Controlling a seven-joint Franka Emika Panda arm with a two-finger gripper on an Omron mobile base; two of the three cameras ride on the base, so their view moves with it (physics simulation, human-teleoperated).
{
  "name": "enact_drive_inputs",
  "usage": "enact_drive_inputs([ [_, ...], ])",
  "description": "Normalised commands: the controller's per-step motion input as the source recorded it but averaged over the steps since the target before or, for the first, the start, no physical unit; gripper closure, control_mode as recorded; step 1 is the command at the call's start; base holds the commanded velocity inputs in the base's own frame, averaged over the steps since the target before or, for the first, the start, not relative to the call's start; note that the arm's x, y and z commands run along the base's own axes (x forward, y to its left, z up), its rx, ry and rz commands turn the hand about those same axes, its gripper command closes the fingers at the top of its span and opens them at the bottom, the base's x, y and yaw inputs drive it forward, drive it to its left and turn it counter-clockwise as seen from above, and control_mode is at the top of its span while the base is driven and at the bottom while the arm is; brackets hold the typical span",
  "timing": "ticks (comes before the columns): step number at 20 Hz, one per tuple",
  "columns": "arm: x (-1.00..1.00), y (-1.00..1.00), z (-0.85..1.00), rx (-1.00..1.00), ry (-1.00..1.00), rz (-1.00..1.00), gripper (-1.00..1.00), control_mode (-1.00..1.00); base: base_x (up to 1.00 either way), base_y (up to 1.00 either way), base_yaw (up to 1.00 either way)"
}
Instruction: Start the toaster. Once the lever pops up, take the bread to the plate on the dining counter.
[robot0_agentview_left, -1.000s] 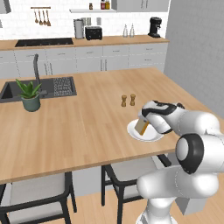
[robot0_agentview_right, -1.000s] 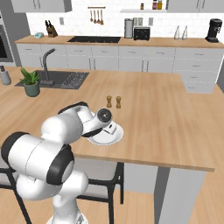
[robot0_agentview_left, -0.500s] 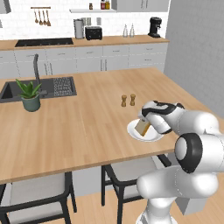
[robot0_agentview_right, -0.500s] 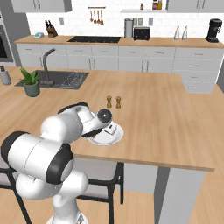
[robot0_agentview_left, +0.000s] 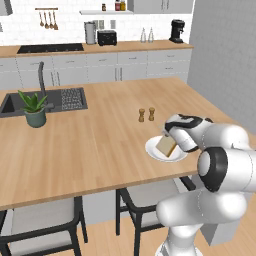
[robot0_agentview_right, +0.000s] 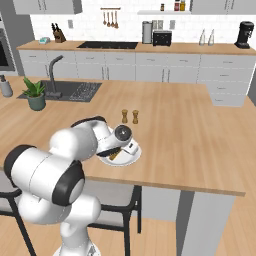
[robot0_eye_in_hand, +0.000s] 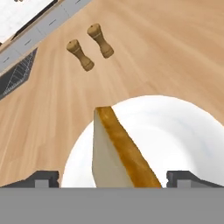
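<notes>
Light-wood dining counter (robot0_agentview_left: 100, 145) in kitchen

Base views flank the plate (robot0_agentview_left: 156, 151); hand view seemingly hovers close.

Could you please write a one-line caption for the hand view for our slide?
Open gripper above the bread standing on edge on the plate, two wooden shakers beyond on the dining counter.

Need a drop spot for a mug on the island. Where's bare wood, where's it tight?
Bare: dining counter between potted plant and plate; also the stretch right of the shakers. Tight: at the plate, where the hand stands open around the bread, shakers just behind.
</notes>
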Motion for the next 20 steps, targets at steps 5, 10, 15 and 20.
enact_drive_inputs([
  [5,0.03,-0.17,0.00,0.00,0.00,-0.16,-1.00,-1.00,0.00,0.00,0.00],
  [10,0.05,-0.05,0.00,-0.01,0.00,-0.18,-1.00,-1.00,0.00,0.00,0.00],
  [15,0.04,-0.28,0.12,0.00,0.00,-0.12,-1.00,-1.00,0.00,0.00,0.00],
  [20,0.00,-0.43,0.36,0.00,0.06,0.00,-1.00,-1.00,0.00,0.00,0.00],
])
